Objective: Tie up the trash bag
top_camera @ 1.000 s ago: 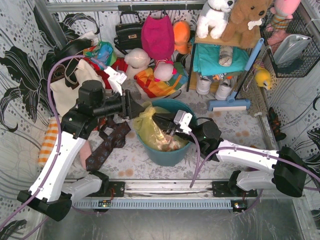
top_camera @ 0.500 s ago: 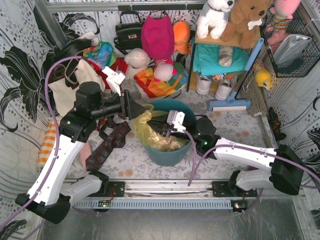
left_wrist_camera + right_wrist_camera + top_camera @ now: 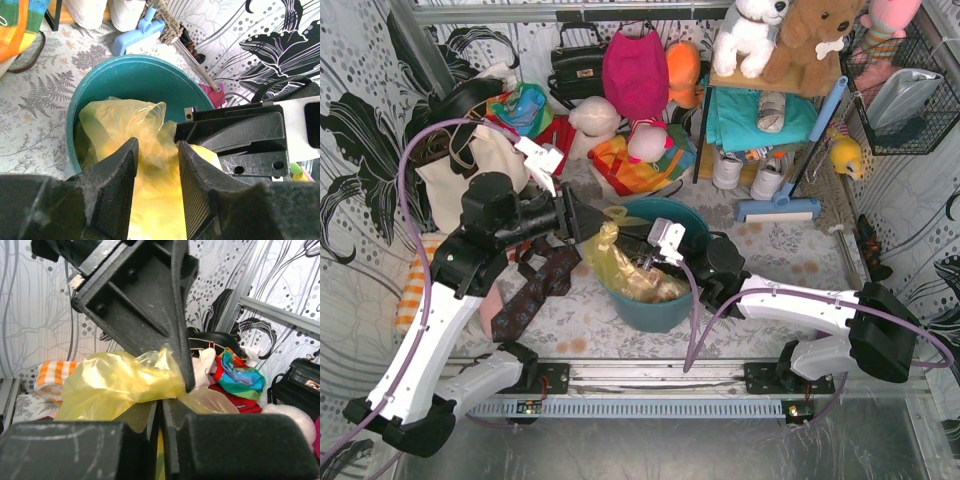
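Observation:
The trash bag, thin crinkly yellow plastic, sits in the teal bin with its top pulled up over the bin's left rim. My right gripper reaches across the bin and is shut on a gathered neck of the trash bag, its jaws pressed together. My left gripper meets it from the left. Its fingers stand partly apart and straddle the trash bag, yellow plastic filling the gap at the left gripper. The teal bin lies just ahead of them.
A cream tote bag and a dark patterned cloth lie left of the bin, beside an orange checked cloth. Handbags, plush toys and a shelf crowd the back. A blue brush lies to the right.
The right gripper has shifted slightly left. The right arm now reaches further across the bin.

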Robot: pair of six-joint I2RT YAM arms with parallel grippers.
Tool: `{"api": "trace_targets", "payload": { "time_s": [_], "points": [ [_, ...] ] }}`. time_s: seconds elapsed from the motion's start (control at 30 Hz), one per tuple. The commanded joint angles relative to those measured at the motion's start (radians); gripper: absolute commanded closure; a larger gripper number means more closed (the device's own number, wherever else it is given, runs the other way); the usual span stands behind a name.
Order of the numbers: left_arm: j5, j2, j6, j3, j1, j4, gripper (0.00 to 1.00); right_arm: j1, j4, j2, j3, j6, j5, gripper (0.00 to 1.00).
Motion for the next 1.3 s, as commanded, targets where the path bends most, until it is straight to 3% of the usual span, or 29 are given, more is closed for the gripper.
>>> {"api": "trace_targets", "payload": {
  "time_s": [0.0, 0.23, 0.5, 0.63, 1.0, 1.27],
  "points": [
    [-0.01, -0.049, -0.011, -0.026, -0.01, -0.033, 0.54, 0.003, 0.167, -0.012, -0.014, -0.048, 0.132, 0.93],
    [-0.018, -0.116, -0.049, -0.112, -0.01, -0.042, 0.54, 0.007, 0.263, -0.006, -0.044, -0.047, 0.157, 0.93],
    [-0.006, -0.133, -0.082, -0.179, -0.01, 0.014, 0.54, 0.007, 0.333, 0.013, -0.075, -0.002, 0.084, 0.93],
    [-0.029, -0.118, -0.058, -0.146, -0.01, -0.003, 0.54, 0.008, 0.301, 0.005, -0.08, 0.018, 0.033, 0.93],
    [-0.211, -0.078, 0.091, 0.152, -0.01, -0.175, 0.49, 0.007, 0.26, -0.012, -0.087, 0.021, 0.001, 0.93],
    [-0.079, -0.107, -0.074, 0.006, -0.01, -0.011, 0.53, 0.008, 0.25, -0.018, -0.092, -0.014, -0.078, 0.93]
  ]
}}
